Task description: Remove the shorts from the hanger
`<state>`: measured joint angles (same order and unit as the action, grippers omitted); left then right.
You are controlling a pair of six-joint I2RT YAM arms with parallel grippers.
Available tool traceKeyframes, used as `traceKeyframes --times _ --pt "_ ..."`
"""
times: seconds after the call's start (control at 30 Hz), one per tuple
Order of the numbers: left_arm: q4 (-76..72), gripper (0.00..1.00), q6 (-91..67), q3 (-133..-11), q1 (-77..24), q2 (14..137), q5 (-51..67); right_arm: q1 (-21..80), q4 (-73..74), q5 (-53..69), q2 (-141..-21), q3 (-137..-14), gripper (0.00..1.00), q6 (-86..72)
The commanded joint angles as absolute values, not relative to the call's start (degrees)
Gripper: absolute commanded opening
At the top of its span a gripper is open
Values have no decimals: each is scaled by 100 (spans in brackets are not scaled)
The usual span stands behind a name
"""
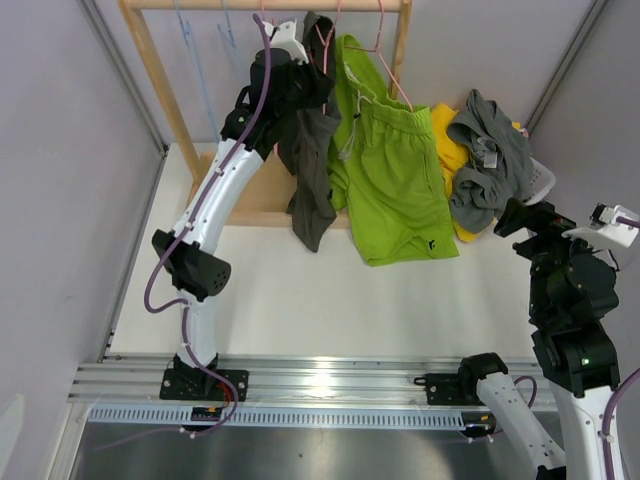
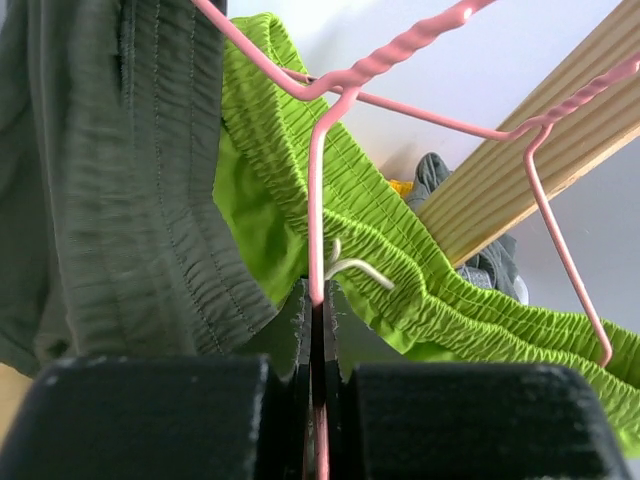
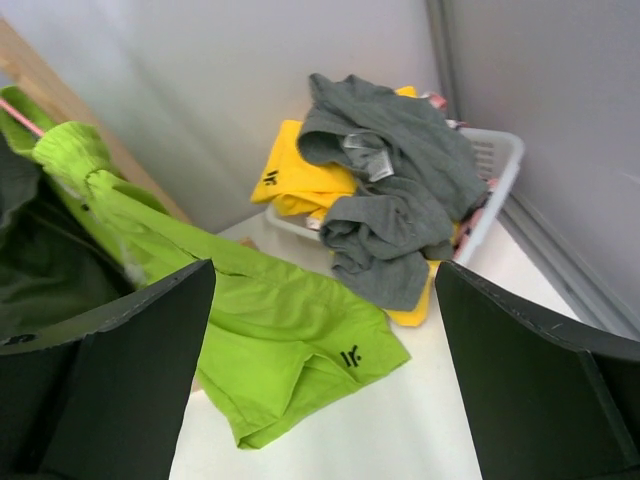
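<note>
Top view, step: I judge the lime green shorts (image 1: pixel 395 185) to be the pair in hand. They hang by the waistband from the pink hanger (image 1: pixel 385 60) on the wooden rack (image 1: pixel 160 80), with the legs trailing onto the worktop (image 1: pixel 300 300).
Top view, arms: the left gripper (image 1: pixel 300 68) is up at the rail among the hangers, beside the dark hanging shorts (image 1: pixel 312 170). The right gripper (image 1: pixel 520 215) is raised on the right, well apart from the rack.
Top view, off the hanger: yellow shorts (image 1: pixel 445 140) and grey shorts (image 1: pixel 490 160) lie heaped in the white basket (image 1: pixel 540 180).
Left wrist, gripper: closed to a slit on the neighbouring hanger's pink wire, which rises from between the fingers. I see no fabric in the grip.
Left wrist, shorts: the lime elastic waistband hangs on the hanger behind the one in the fingers, and a white drawstring (image 2: pixel 350 268) dangles from it.
Right wrist, gripper: spread wide and holding nothing. It faces the lime leg, with the basket beyond.
Next move: with the left gripper on the neighbouring hanger, I expect the right must reach in, pinch the lime fabric and draw the waistband off the wire.
Risk: the pull may drag the hanger along the rail.
</note>
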<state>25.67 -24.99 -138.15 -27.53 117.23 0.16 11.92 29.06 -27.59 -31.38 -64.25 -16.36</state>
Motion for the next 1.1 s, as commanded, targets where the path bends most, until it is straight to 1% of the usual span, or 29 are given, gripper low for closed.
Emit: traceKeyframes --times 0.0,0.07,0.1,0.17,0.2,0.23,0.3,0.37,0.4,0.47,0.5,0.53,0.6,0.63,0.67,0.73,0.83,0.93,1.07 --pt "2373 0 -2443 -14115 -2795 11304 26 1213 2725 -1936 -3155 -6556 100 -1758" --pt "2504 0 -2478 -14107 -2804 11163 26 1213 2602 -1479 -3234 -6670 99 -1810" --pt "2540 0 -2487 -14072 -2804 11023 35 1213 2471 -998 -3278 -6714 99 -1811" --pt "2593 0 -2479 -14045 -2812 10890 35 1213 2365 -573 -3479 -6828 99 -1828" --pt "2662 0 -2452 -14001 -2821 10829 26 1213 2277 -171 -3559 -6951 99 -1828" --pt "2707 0 -2443 -13992 -2821 10715 26 1222 2259 -28 -3673 -7039 99 -1819" --pt "2794 0 -2408 -13914 -2830 10583 26 1274 2259 429 -4085 -7241 99 -1758" --pt "2865 0 -2391 -13878 -2839 10424 26 1467 2372 571 -4619 -7654 99 -1662" --pt "2900 0 -2356 -13843 -2839 10389 26 1859 2512 484 -4832 -7847 99 -1391" --pt "3041 0 -2320 -13843 -2856 10266 26 2571 2846 -574 -5263 -8479 99 -1048" --pt "3085 0 -2286 -13773 -2865 10222 18 3036 2969 -1180 -5726 -8725 99 -846" --pt "3137 0 -2276 -13738 -2865 10169 35 4155 3040 -2544 -5957 -9119 99 -400" --pt "3138 0 -2241 -13510 -2874 9976 -130 5207 2884 -3590 -6465 -9333 99 -28" --pt "3120 0 -2224 -13448 -2883 9923 -123 5899 2770 -3899 -6617 -9395 99 243" --pt "3111 0 -2215 -13291 -2883 9810 -140 6124 2603 -4146 -6775 -9500 99 255" --pt "3085 0 -2215 -13184 -2883 9712 -141 6510 2470 -4175 -7197 -9597 99 150" --pt "3067 0 -2215 -13061 -2883 9615 -123 6836 2189 -4166 -7784 -9747 99 26" --pt "3111 0 -2232 -13069 -2883 9545 -79 6978 1943 -4236 -8312 -9922 99 -132" --pt "3181 0 -2267 -13069 -2883 9387 -79 6970 1478 -4438 -8674 -9871 99 -123"
